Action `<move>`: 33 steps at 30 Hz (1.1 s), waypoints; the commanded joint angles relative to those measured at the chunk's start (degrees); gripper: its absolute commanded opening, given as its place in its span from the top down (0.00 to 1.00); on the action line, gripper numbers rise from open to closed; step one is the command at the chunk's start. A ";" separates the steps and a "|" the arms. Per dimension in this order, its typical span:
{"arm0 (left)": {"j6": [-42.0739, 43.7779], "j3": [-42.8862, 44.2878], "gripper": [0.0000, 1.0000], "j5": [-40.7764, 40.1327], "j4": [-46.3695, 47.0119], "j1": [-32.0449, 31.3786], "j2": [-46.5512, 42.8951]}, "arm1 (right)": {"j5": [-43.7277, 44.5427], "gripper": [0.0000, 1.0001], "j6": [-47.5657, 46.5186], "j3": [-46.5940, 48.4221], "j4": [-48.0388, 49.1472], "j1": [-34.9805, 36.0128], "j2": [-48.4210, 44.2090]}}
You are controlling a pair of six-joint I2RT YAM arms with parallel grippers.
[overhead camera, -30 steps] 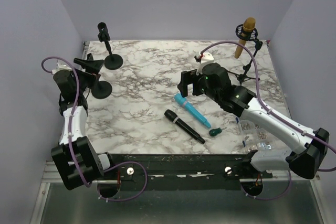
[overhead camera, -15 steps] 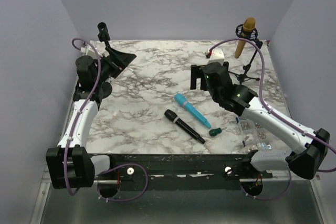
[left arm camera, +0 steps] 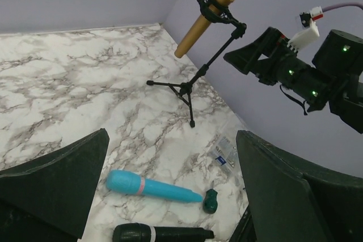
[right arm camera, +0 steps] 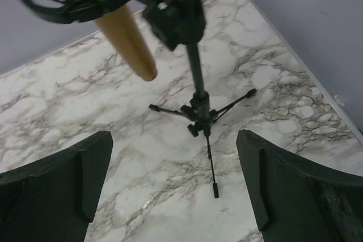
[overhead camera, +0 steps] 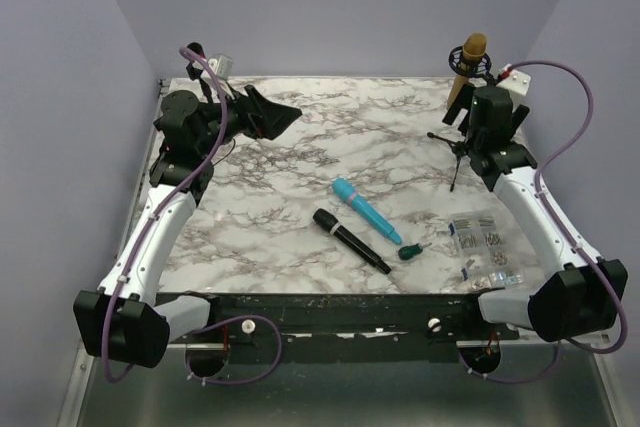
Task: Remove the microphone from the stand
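Note:
A gold microphone (overhead camera: 467, 68) sits tilted in a black shock mount on a small tripod stand (overhead camera: 455, 143) at the far right of the marble table. It also shows in the left wrist view (left arm camera: 207, 16) and the right wrist view (right arm camera: 122, 34). My right gripper (overhead camera: 474, 130) is open and empty, raised close beside the stand; in its own view (right arm camera: 172, 157) the stand's pole (right arm camera: 195, 72) stands between and beyond the fingers, untouched. My left gripper (overhead camera: 272, 117) is open and empty, raised over the far left and facing across the table (left arm camera: 171, 140).
A blue microphone (overhead camera: 365, 209), a black microphone (overhead camera: 350, 240) and a small green object (overhead camera: 409, 252) lie mid-table. A clear bag of small parts (overhead camera: 485, 247) lies near the front right. The walls stand close behind and to the right of the stand.
My right arm has swung from the table's middle to the far right beside the tripod stand. My left arm has risen from the left edge and turned toward the table's middle.

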 commanded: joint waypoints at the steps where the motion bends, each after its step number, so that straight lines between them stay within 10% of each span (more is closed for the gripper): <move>1: 2.77 0.61 0.03 5.12 1.74 -1.26 0.79 | -3.55 0.00 2.39 -5.15 12.58 -5.78 1.55; 13: 4.96 1.05 0.06 4.21 0.33 -1.28 -1.20 | -3.49 0.06 -5.80 -13.72 43.88 -9.33 10.39; 33: 7.08 1.02 0.09 2.64 -1.49 -1.10 -1.33 | -15.32 0.45 -10.05 -9.37 48.65 -13.49 25.23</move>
